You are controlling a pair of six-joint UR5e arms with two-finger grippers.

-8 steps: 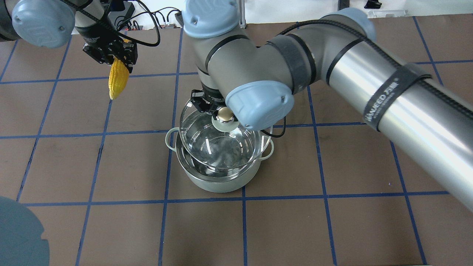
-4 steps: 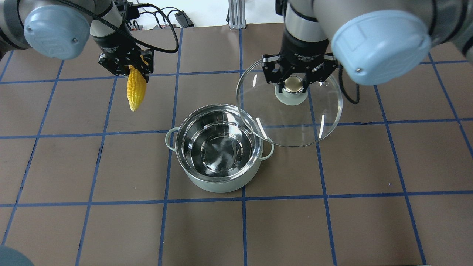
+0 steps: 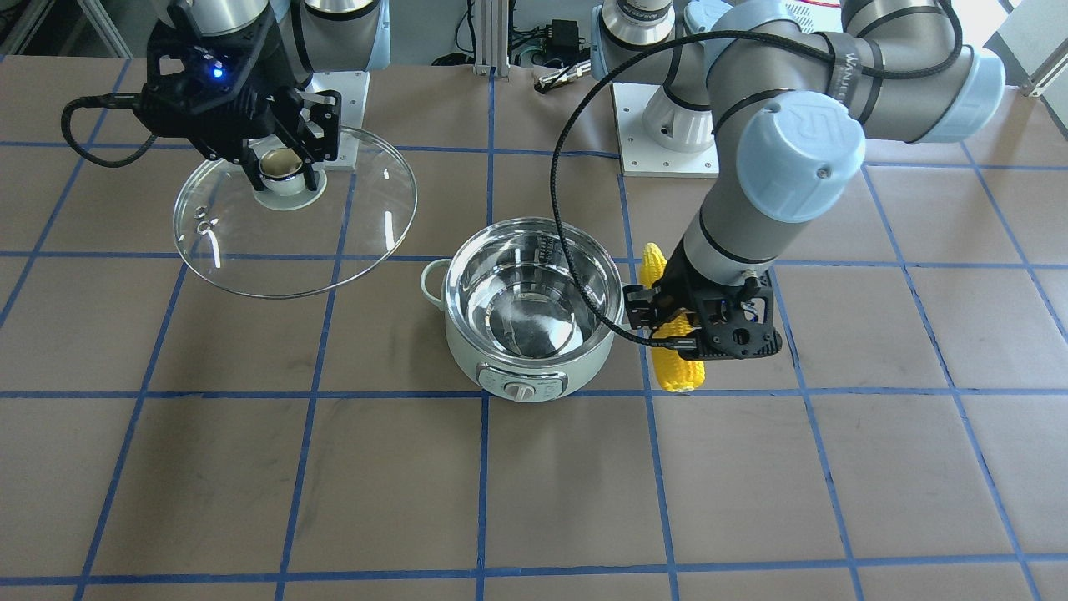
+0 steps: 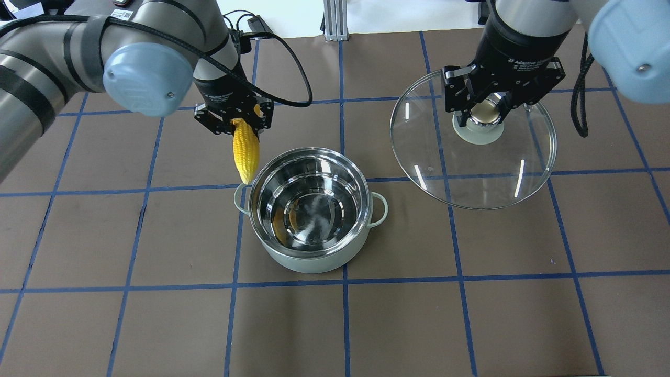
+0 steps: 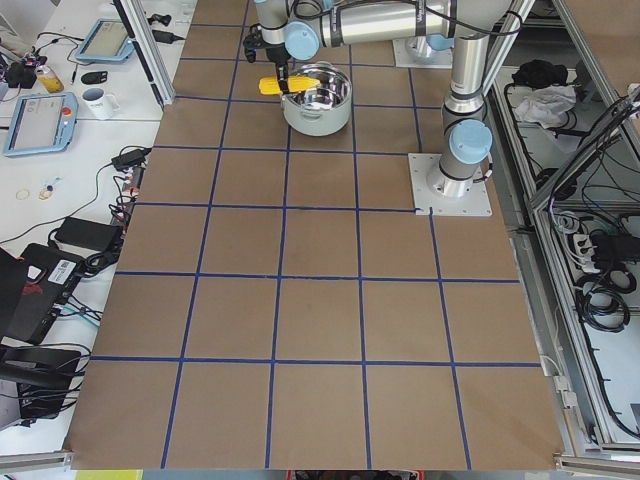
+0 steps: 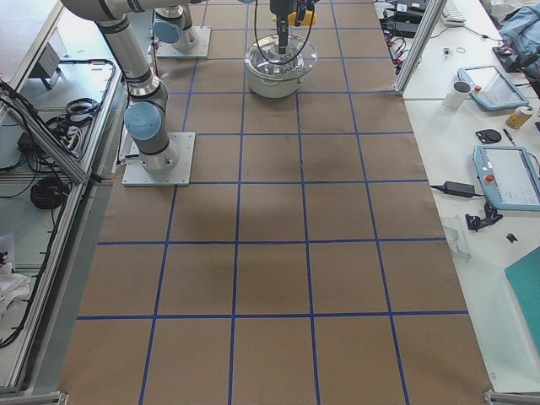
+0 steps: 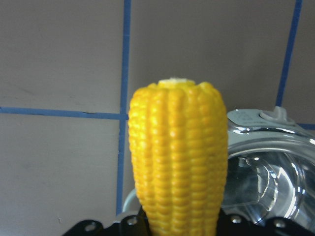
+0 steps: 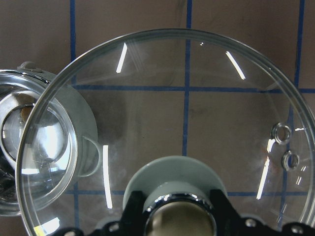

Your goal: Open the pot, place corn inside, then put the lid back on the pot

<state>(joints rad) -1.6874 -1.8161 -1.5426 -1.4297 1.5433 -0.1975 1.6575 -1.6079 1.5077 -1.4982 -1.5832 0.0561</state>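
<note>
Front view: pot (image 3: 534, 367) open, bare steel inside. The control knob (image 3: 519, 390) on its front panel shows here. The left gripper (image 3: 674, 324) is pinched tight on corn (image 3: 677, 377), the cob just left of the pot. The right gripper (image 3: 282, 171) is clamped on the lid (image 3: 350, 250) by its knob (image 3: 292, 197); the lid is in the air off the pot's right side.

Overhead: corn tip hangs over the pot's left loop handle (image 4: 238, 198).

Left wrist: cob fills the middle, pot rim at right.

Right wrist: steam holes (image 8: 282, 132) visible in the glass, pot seen through the lid's left edge.

Side views: too small to judge the jaws.
</note>
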